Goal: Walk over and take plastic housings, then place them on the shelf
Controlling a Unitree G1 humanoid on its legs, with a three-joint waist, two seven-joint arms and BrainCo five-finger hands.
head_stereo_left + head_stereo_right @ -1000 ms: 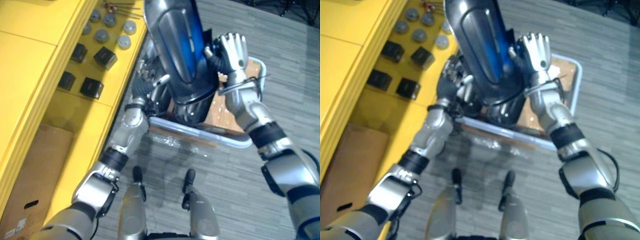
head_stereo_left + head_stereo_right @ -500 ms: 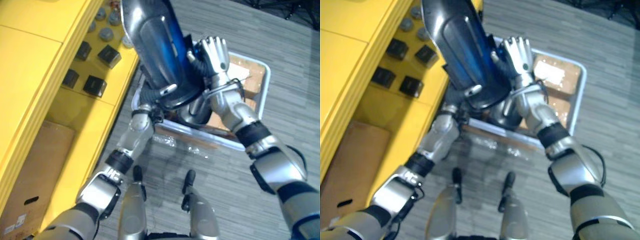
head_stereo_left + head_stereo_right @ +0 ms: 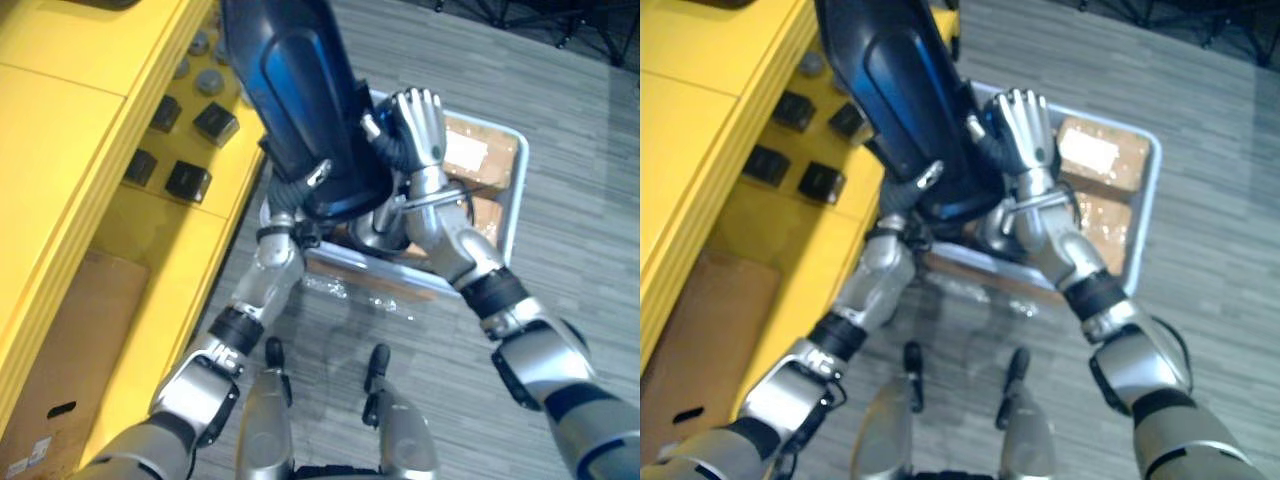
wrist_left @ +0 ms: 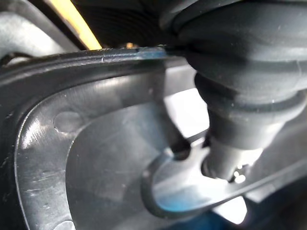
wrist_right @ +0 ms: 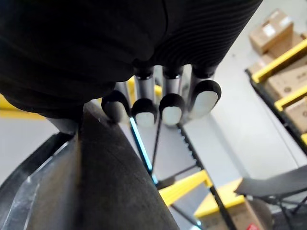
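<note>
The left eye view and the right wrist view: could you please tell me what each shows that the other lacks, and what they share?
The left eye view gives the yellow shelf with black boxes and grey caps, plus the grey tray holding cardboard boxes. The right wrist view gives distant yellow racks loaded with cartons. Both share the dark plastic housing and the right robot hand, its fingers straight against it.

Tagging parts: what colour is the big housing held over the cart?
The housing is glossy black with a blue sheen, and shows best in the left eye view.
</note>
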